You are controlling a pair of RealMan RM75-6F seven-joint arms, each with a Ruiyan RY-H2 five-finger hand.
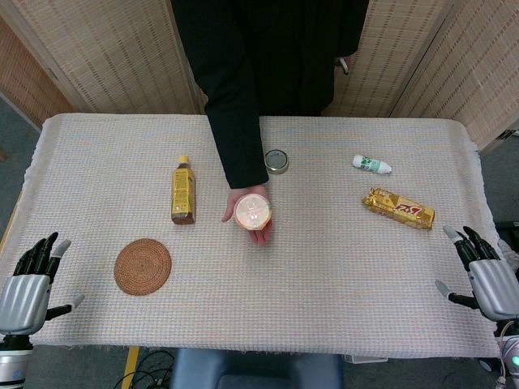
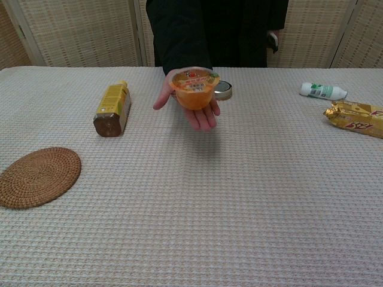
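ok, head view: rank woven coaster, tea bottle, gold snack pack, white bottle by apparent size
Largest to smallest:
1. woven coaster
2. tea bottle and gold snack pack: look about alike, so not ranked apart
3. white bottle
All lie flat on the table, so camera distance matters little.

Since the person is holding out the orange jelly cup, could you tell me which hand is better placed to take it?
Neither clearly: the jelly cup sits mid-table on the person's palm. The left hand and right hand are both open at the near corners.
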